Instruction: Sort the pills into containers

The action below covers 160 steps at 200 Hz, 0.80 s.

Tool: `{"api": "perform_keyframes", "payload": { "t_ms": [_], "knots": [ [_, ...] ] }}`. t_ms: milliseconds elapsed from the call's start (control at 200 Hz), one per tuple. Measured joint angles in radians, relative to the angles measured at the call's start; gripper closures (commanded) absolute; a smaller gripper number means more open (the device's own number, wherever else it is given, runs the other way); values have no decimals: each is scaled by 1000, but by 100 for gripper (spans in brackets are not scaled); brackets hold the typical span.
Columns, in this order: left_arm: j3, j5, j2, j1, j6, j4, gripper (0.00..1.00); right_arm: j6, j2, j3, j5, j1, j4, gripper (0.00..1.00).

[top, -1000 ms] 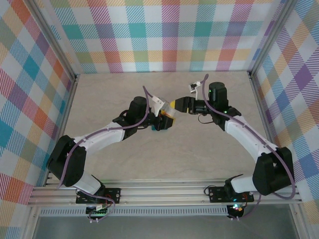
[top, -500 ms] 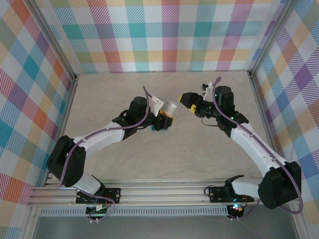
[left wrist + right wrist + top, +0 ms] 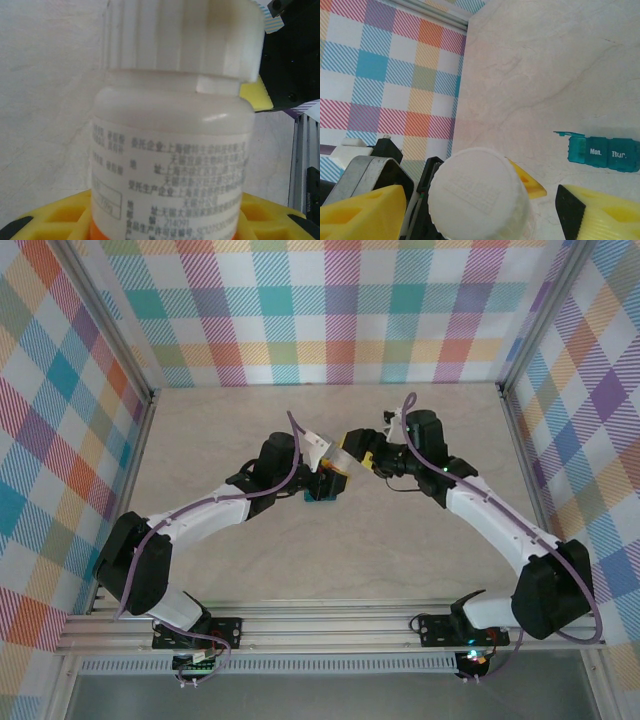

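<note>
Beige tabletop (image 3: 250,560); bottle (image 3: 170,165) in left tool (image 3: 331,476), right tool (image 3: 477,215) wide around cap (image 3: 476,187).

Bottle (image 3: 170,150) in left end effector (image 3: 330,475), cap (image 3: 477,195) between fingers (image 3: 362,212) of right end effector (image 3: 480,210); container (image 3: 605,152) on table (image 3: 545,75) beside them.

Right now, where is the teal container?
The teal container lies on the table, right side of the right wrist view, apart from the white bottle; overhead, by the left gripper.

Beige marbled table (image 3: 400,540) w/ teal container (image 3: 603,152) lying on it.
</note>
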Motion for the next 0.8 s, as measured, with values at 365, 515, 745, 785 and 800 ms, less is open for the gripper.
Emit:
{"api": "perform_keyframes", "payload": {
  "t_ms": [365, 515, 745, 785, 800],
  "knots": [
    [2, 0, 9, 0, 0, 2, 100, -20, 31, 33, 4, 11, -14, 45],
    [2, -1, 9, 0, 0, -1, 100, -52, 55, 53, -8, 10, -26, 49],
    [6, 16, 9, 0, 0, -18, 100, -179, 68, 43, -107, -17, 13, 51],
    [11, 23, 9, 0, 0, -21, 100, -194, 67, 21, -146, -31, 58, 51],
    [12, 24, 9, 0, 0, -23, 100, -196, 66, 13, -161, -36, 73, 51]
  ]
}}
